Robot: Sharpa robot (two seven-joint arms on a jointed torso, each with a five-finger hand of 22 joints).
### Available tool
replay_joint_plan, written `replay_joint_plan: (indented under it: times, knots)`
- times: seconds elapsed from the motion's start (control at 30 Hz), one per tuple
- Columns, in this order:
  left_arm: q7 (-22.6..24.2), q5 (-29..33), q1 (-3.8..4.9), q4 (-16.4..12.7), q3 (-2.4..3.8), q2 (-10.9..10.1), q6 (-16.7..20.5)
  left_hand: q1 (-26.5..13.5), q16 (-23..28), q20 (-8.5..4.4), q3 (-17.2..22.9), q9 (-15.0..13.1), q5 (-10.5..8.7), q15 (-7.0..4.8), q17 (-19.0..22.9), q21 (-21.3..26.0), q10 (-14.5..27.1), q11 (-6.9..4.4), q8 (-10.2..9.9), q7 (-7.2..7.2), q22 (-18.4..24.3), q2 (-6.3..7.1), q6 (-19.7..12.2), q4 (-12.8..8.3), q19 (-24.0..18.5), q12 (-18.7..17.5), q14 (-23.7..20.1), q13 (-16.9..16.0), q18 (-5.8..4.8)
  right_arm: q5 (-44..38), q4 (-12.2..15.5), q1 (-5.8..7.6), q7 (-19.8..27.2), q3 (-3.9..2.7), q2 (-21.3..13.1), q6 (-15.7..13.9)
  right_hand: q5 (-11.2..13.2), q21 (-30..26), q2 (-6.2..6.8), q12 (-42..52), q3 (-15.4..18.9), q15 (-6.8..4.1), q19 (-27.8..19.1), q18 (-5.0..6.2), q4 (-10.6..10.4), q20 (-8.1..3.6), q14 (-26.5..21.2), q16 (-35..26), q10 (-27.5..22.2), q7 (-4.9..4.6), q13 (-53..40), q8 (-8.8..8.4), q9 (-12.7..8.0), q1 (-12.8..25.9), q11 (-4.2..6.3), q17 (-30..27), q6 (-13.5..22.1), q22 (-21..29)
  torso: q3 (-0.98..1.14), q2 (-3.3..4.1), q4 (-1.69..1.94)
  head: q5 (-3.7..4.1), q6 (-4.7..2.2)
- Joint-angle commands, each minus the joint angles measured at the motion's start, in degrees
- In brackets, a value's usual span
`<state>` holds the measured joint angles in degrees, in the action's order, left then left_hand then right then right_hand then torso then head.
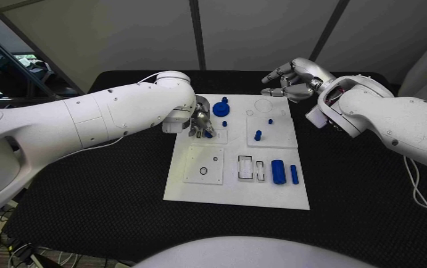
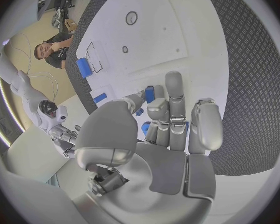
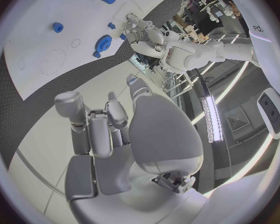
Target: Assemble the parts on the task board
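Note:
The white task board (image 1: 236, 184) lies mid-table. My left hand (image 1: 200, 121) hangs over its far left tile and pinches a small blue peg (image 1: 208, 134) between thumb and fingers; the left wrist view shows that peg (image 2: 149, 93) at the fingertips (image 2: 172, 87). Just beyond the hand stands a blue gear (image 1: 221, 108), with a short blue peg (image 1: 224, 123) beside it. My right hand (image 1: 294, 83) hovers past the board's far right corner, its fingers (image 3: 96, 127) curled in on nothing. A blue peg (image 1: 258, 136) stands on the right tile.
A thick blue cylinder (image 1: 278, 171) and a thinner one (image 1: 294, 174) lie at the board's near right, next to rectangular slots (image 1: 245, 167). The near left tile (image 1: 205, 166) has a round hole. Black matting (image 1: 107, 181) surrounds the board.

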<state>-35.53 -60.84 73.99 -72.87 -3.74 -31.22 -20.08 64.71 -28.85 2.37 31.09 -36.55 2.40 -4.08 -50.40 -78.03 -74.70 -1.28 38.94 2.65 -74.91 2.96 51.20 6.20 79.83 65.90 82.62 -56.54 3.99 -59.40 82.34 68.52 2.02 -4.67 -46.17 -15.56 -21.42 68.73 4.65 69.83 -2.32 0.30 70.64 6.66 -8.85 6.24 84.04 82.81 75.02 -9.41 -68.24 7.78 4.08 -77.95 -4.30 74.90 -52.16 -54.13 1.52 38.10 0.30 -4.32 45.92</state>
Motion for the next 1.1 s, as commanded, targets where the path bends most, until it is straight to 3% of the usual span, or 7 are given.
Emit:
replay_joint_plan:
  times: [0.03, 0.37, 0.63, 1.1]
  knots:
    - [-0.8, -0.47, -0.39, 0.52, -0.34, 0.12, -1.63, -1.21, -0.02, 0.09, 3.51, -0.02, 0.29, 0.16, -0.08, 0.11, -0.02, 0.07, -0.21, -0.05, -1.31, -0.05, 0.43, -4.0, 0.26, -0.23, 0.14, -0.04, -0.16, 0.02, 0.01, 0.1, 0.48, -0.03, -0.01, 0.24, -0.34, -0.3, -0.27, -0.03, 0.02, -0.5, -0.19, 0.32, -0.4, -0.24, 3.16, -0.2, -0.35, 0.19, 0.01, 0.26, -0.04, 0.4, 0.15, 3.21, 0.35, 0.07, -0.04, -0.01, 0.07, 0.03, 0.0]
    - [-0.79, -0.47, -0.39, 0.84, -0.35, 0.16, -1.69, -6.17, 0.05, 0.06, -0.46, 0.33, 0.29, 0.12, -0.18, 0.11, -0.07, 0.02, -0.48, -0.17, -1.47, 1.13, 1.38, -1.72, 0.34, -0.07, 0.17, -0.15, -0.17, 0.02, 0.04, 0.1, 0.43, -0.03, -0.11, 0.23, -0.34, -0.3, -0.27, -0.03, 0.02, -0.5, -0.19, 0.32, -0.4, -0.24, 3.16, -0.2, -0.35, 0.19, 0.01, 0.26, -0.04, 0.4, 0.15, 3.21, 0.35, 0.07, -0.03, 0.01, 0.07, 0.04, -0.09]
    - [-0.74, -0.46, -0.39, 0.82, -0.36, 0.15, -0.78, -9.65, 0.06, 0.03, -3.34, 0.6, 0.29, 0.09, -0.29, 0.12, 0.5, 0.05, -0.74, -0.14, -1.61, 1.01, 1.98, 0.37, 0.43, -0.97, 0.2, 1.05, -0.19, 0.02, 0.14, 0.1, 0.66, -0.03, -0.21, -0.1, -0.36, -0.28, -0.25, -0.05, 0.05, -0.51, -0.15, 0.32, -0.41, -0.24, 3.19, -0.12, -0.38, 0.19, 0.04, 0.26, -0.04, 0.37, 0.16, 3.35, 0.36, 0.03, -0.06, -0.02, 0.06, -0.04, -0.23]
    - [-0.68, -0.23, -0.4, 0.9, -0.36, 0.13, 0.01, -12.03, 0.03, -0.01, -6.92, 0.6, 0.29, 0.02, -0.46, -0.19, 0.04, -0.09, -0.59, -0.33, -2.13, 1.01, 2.77, 2.04, 0.82, -0.44, 0.27, 0.47, -0.31, 0.02, 0.15, 0.1, 0.72, -0.03, -0.29, -0.33, -0.37, -0.44, -0.24, -0.22, 0.06, -0.51, -0.28, 0.36, -0.42, -0.24, 3.14, -0.26, -0.51, 0.2, 0.22, 0.27, -0.04, 0.35, 0.16, 3.13, 0.37, 0.28, -0.04, 0.0, 0.07, 0.01, -0.41]
